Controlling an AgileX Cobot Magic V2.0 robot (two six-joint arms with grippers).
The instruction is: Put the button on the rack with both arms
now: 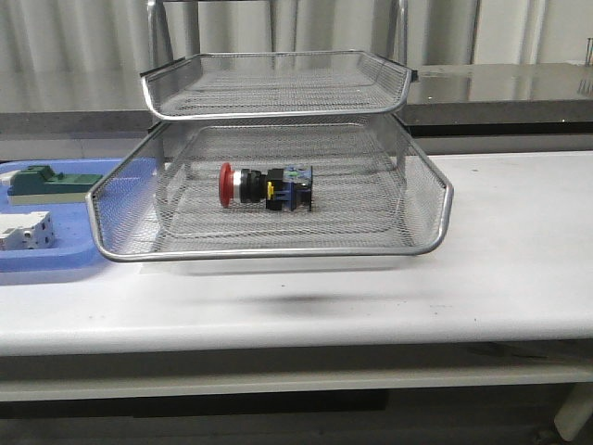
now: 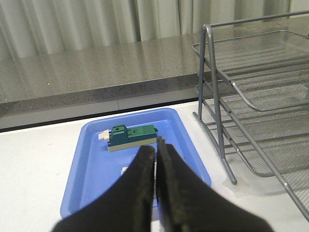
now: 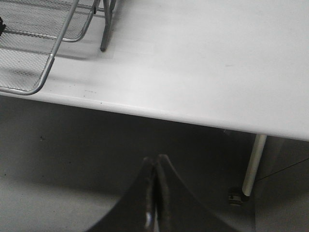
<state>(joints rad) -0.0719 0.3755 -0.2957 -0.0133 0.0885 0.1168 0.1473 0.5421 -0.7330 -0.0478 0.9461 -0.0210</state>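
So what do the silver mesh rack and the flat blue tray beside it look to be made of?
The silver mesh rack looks like metal: fine woven wire mesh framed by shiny rods, with thin grey posts that reflect light. The flat blue tray looks like moulded plastic: one uniform colour, smooth with a soft sheen, rounded corners and a raised lip. Neither can be confirmed by look alone.

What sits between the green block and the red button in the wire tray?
In the front view, only the rack's mesh side wall and bare blue tray floor separate the green block from the button.
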